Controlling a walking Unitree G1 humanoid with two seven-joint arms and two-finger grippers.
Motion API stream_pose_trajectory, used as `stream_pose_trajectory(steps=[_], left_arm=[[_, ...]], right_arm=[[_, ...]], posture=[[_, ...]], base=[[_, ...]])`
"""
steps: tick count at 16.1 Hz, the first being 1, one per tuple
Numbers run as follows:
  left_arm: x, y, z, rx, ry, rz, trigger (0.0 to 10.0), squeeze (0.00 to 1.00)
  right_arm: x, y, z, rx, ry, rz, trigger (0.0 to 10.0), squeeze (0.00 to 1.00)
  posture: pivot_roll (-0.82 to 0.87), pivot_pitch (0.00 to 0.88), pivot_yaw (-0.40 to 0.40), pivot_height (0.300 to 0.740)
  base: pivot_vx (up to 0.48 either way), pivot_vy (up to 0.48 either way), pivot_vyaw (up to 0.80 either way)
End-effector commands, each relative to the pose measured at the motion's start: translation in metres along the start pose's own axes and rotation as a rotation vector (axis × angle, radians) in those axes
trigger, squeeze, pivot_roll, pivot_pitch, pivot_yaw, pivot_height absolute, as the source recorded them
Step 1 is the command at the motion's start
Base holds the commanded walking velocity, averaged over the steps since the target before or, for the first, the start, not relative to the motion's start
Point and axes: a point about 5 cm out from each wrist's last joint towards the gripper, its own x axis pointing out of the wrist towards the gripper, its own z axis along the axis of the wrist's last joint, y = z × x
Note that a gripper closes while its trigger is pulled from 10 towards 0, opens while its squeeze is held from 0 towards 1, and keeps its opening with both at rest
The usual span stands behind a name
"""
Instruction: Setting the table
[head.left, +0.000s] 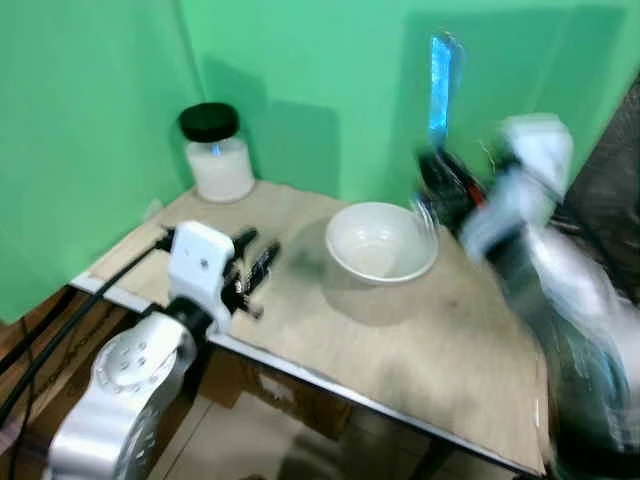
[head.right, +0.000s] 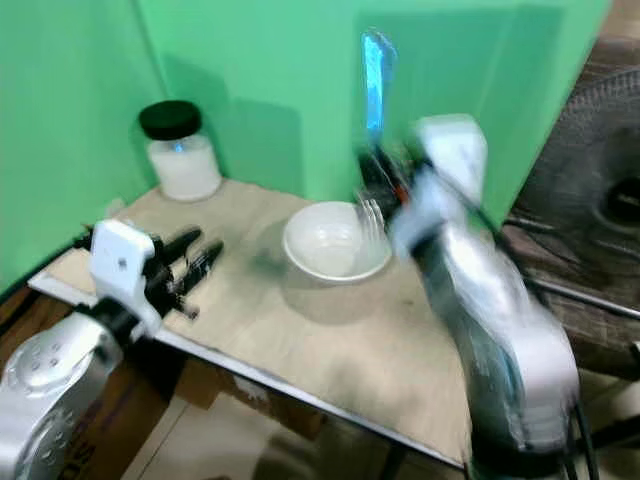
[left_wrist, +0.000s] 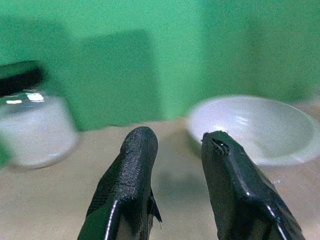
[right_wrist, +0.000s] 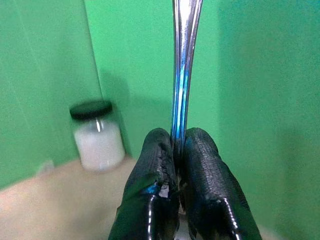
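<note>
Fingers (right_wrist: 155, 165) of right gripper (right_wrist: 179, 145) pinch a fork (right_wrist: 184, 60) upright, tines down at bowl (head.left: 380, 243) rim. Left gripper (left_wrist: 177, 142) hovers slightly parted, empty, over table (head.left: 400, 350). Step: placing cutlery. Next: lower and lay it beside bowl.

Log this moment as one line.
right hand: shut on fork, over bowl | left hand: open, empty | jar: back corner

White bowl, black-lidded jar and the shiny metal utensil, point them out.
White bowl (head.left: 380, 245), left eye view, inner wall.
Black-lidded jar (head.left: 218, 155), left eye view, glass body.
Shiny metal utensil (right_wrist: 184, 60), right wrist view, handle.
</note>
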Motion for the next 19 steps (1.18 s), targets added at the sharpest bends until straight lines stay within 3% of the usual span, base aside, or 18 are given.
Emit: stream_pose_trajectory(steps=[1,3,6,14,17,19], left_arm=[[0.001,0.005,0.0,0.009,0.002,0.064,10.0,0.0],[-0.001,0.005,0.0,0.018,-0.017,0.144,10.0,0.0],[-0.004,0.002,-0.004,0.018,-0.005,0.161,10.0,0.0],[-0.005,0.004,0.002,-0.001,-0.038,0.213,10.0,0.0],[-0.005,0.004,0.002,-0.001,-0.041,0.204,10.0,0.0],[-0.003,0.004,0.002,0.037,-0.033,0.2,10.0,0.0]], right_arm=[[-0.006,-0.001,0.007,-0.021,-0.042,-0.012,10.0,0.0],[-0.019,-0.003,-0.009,-0.027,0.0,-0.042,10.0,0.0],[-0.024,-0.002,-0.02,-0.012,0.03,-0.071,10.0,0.0],[-0.024,0.002,-0.036,0.058,0.082,-0.123,10.0,0.0],[-0.024,0.001,-0.041,0.073,0.112,-0.154,10.0,0.0],[-0.024,0.0,-0.042,0.077,0.124,-0.181,10.0,0.0]], posture=[[-0.09,0.0,0.057,0.74],[-0.09,0.0,0.047,0.74],[-0.08,0.0,0.023,0.74],[-0.06,0.0,0.001,0.74],[-0.07,0.0,0.005,0.74],[-0.07,0.0,0.006,0.74]], base=[[0.0,0.0,0.0],[0.0,0.0,0.0],[0.0,0.0,-0.38],[0.0,0.0,-0.8],[0.0,0.48,-0.8],[0.0,0.0,-0.8]])
